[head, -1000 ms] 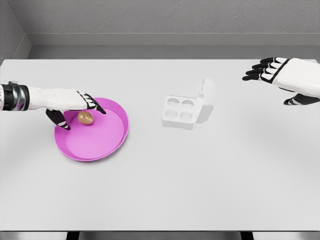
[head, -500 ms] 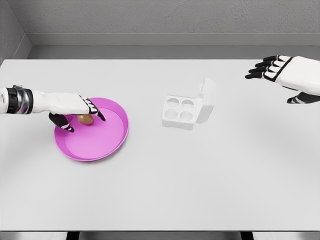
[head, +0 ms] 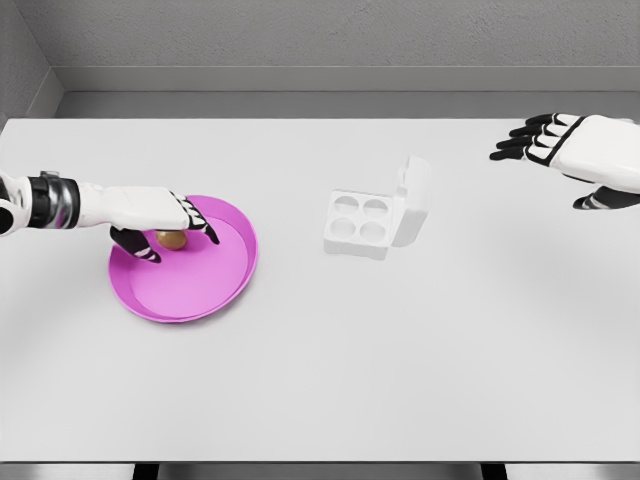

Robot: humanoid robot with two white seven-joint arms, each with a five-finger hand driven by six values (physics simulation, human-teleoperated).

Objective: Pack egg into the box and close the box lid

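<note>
White tabletop (head: pixel 330 370) fills the view, grey wall behind. On its left sits a pink plate (head: pixel 200 285) with the brown egg (head: pixel 171 239) lying near its far rim. The left hand (head: pixel 160 215) arches over the egg, fingers curled down around it, though whether they actually grip it is unclear. Mid-table, the white box (head: pixel 362 222) stands with its lid (head: pixel 414 198) raised. The right hand (head: pixel 580 150) hovers far right, fingers loosely spread, holding nothing.
</note>
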